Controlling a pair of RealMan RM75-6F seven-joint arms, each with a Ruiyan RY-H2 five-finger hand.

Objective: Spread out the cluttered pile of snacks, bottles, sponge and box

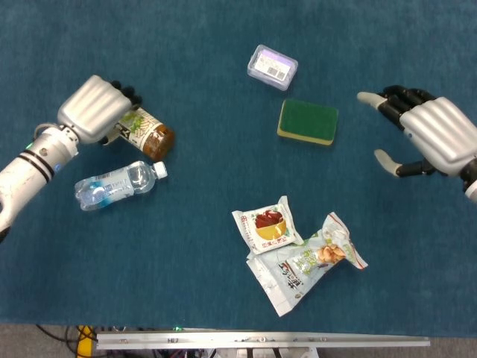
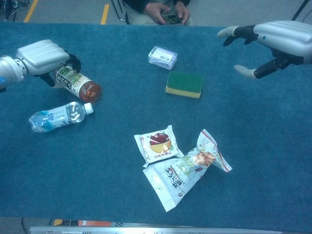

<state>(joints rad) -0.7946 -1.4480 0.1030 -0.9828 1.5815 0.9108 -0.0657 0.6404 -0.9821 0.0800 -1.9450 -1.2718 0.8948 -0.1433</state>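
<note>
Nearest the front edge of the blue worktop (image 1: 186,291) lies the green-and-white snack bag (image 1: 302,265), spread at a slant, with bare carpet between it and the metal rail (image 1: 261,340) along that edge. Touching its upper left corner, and partly over it, is the small white snack packet (image 1: 267,226) with a red picture on it. Wide bare carpet runs left of these two, and another stretch lies to their right.

Farther back on the left, the clear water bottle (image 1: 118,184) lies on its side, cap pointing right. Just behind it, close but apart, the brown drink bottle (image 1: 149,133) also lies on its side, tilted, its neck end under the left hand (image 1: 93,109). That hand has its fingers curled around the bottle and holds it, low over the carpet near the left edge.

In the middle, well apart from the bottles, the green sponge (image 1: 308,121) with its yellow underside lies flat. Just behind it, with a narrow gap, sits the small clear box (image 1: 272,67) with a purple label. Open carpet surrounds both on all sides.

To the right of the sponge, the right hand (image 1: 428,134) hangs above the worktop with thumb and fingers spread wide, holding and touching nothing.

At the far edge in the chest view, a seated person's hands (image 2: 165,10) hold a small device.
</note>
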